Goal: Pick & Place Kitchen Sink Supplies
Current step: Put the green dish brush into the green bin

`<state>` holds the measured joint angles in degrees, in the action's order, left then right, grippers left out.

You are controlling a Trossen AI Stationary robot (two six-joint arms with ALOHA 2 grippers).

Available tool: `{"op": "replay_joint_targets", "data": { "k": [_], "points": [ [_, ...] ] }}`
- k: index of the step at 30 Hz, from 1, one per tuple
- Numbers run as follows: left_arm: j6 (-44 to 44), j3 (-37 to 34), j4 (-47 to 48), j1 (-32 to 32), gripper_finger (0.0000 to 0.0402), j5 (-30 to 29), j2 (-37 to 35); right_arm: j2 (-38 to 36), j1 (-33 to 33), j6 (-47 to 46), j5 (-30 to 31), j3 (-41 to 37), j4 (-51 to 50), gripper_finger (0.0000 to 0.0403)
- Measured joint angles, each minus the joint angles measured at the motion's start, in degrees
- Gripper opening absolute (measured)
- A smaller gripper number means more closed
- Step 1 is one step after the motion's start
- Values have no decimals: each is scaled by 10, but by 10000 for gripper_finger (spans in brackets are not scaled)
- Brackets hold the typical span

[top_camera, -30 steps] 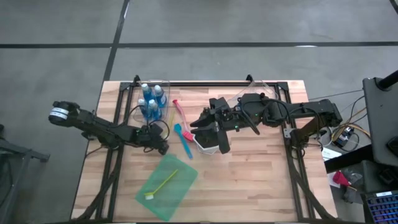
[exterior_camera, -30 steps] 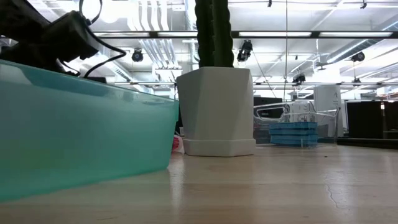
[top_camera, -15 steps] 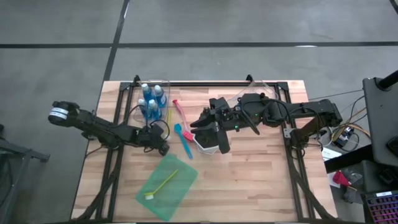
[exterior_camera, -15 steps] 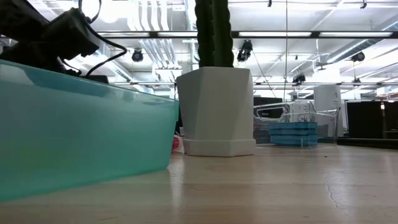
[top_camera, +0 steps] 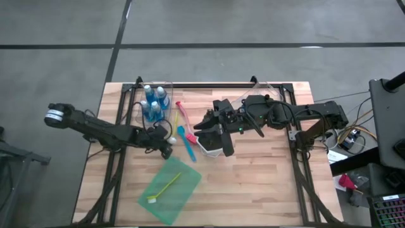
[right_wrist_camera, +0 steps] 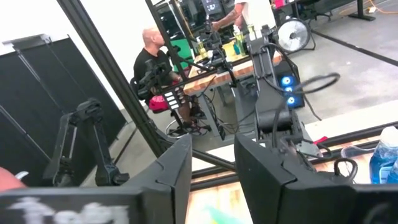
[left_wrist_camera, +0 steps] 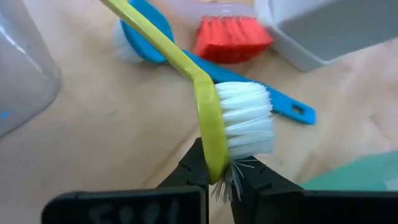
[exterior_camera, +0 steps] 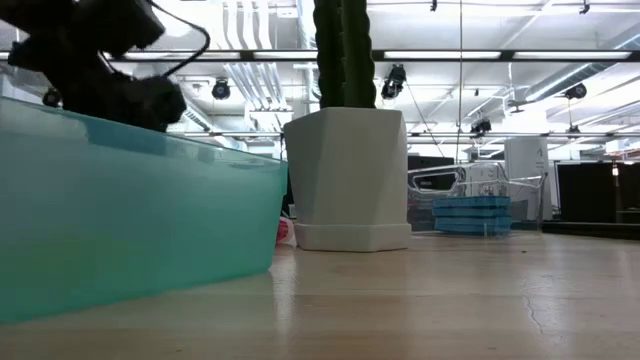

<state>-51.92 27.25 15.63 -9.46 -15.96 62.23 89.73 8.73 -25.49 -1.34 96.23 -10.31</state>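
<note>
My left gripper [top_camera: 166,144] [left_wrist_camera: 217,174] is shut on a yellow brush [top_camera: 174,123] with white bristles, just left of the blue brush [top_camera: 188,142] and the red brush [top_camera: 183,114] lying on the table. Four blue bottles [top_camera: 154,101] stand in a clear bin at the far left. A lime brush [top_camera: 166,185] lies in a green bin [top_camera: 180,193]. Blue sponges [exterior_camera: 470,215] lie stacked in a clear tray. My right gripper [top_camera: 199,125] [right_wrist_camera: 214,168] hovers open, level, high over the white pot [top_camera: 212,147]. My left gripper pinches the yellow brush's head at its free end [left_wrist_camera: 214,155] between the two fingers, one on the yellow back, the other [left_wrist_camera: 261,183] against the bristles. The fingers slant down from the table's left. The head is lifted clear; the handle [left_wrist_camera: 161,37] runs away from the gripper, toward the far edge.
A dark cactus in the white pot [exterior_camera: 345,170] stands mid-table under my right arm. The clear bottle bin [left_wrist_camera: 25,68] is close beside my left gripper. People work at benches beyond the table [right_wrist_camera: 155,68]. Bare wood lies at the near right [top_camera: 266,190].
My left gripper has risen a little and tipped beside the blue brush, taking the yellow brush's head end up off the table with it. My right arm has kept still.
</note>
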Motion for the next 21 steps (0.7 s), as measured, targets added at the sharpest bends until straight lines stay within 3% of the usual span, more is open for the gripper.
{"op": "replay_joint_targets", "data": {
  "k": [8, 21],
  "points": [
    [13, 35, 47, -27, 24, 26, -53, 0, 0, 2, 0, 0, -1, 105],
    [28, 108, 161, -158, 24, 24, -89, 0, 0, 6, 0, 0, -2, 119]
  ]
}}
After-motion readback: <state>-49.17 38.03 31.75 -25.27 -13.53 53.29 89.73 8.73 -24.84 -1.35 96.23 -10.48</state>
